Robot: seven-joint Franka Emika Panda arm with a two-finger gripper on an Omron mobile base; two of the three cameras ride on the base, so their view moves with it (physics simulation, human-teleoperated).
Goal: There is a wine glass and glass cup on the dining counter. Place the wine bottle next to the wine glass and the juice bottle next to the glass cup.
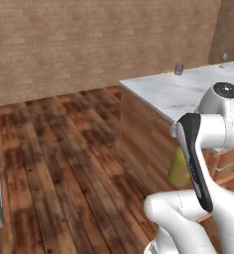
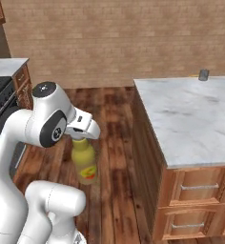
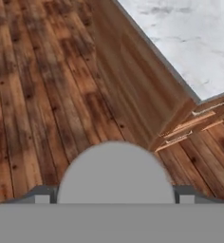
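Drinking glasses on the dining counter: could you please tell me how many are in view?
2. The glass cup stands at the far edge of the dining counter; the wine glass stands further right along that far edge. More could sit beyond the frame.

Juice bottle [image 1: 179, 168] in plain view under the gripper beside the dining counter [image 1: 183, 94]; wine glass [image 1: 223, 59] on that counter too small to make out.
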